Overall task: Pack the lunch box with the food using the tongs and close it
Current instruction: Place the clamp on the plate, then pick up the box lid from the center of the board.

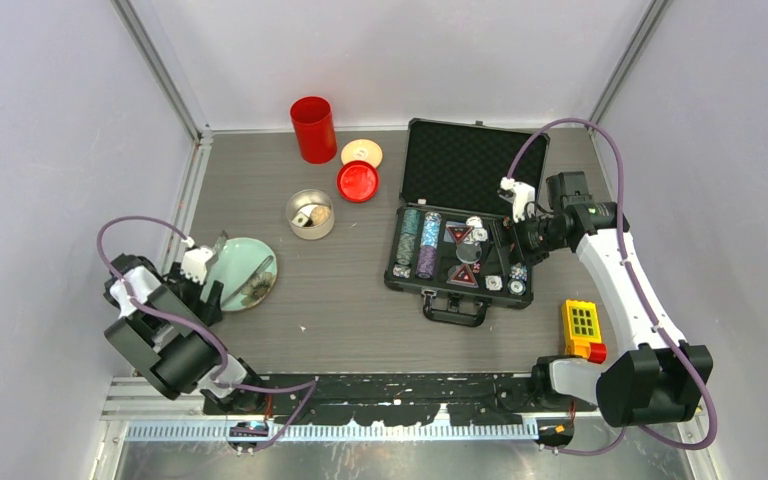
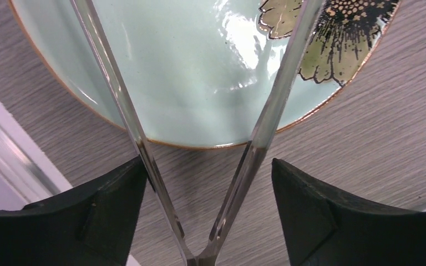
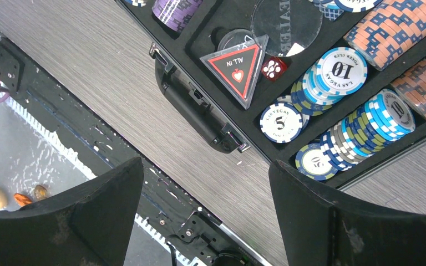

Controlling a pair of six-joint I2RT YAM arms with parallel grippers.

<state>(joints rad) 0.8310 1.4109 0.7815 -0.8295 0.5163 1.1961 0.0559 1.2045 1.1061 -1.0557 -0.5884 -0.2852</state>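
The tongs lie with both thin arms reaching out over a pale green plate, their joint at the bottom between my left fingers. My left gripper is open. Its left finger is at the tongs' left arm, and the right finger stands apart from the other arm. In the top view the tongs rest on the plate by the left gripper. The lunch box holds beige and dark food; its tan lid lies behind. My right gripper hangs open, holding nothing.
An open black case of poker chips lies centre right under the right gripper. A red cylinder and red lid are at the back. A yellow block sits near right. Beige, orange and brown bits lie past the near edge.
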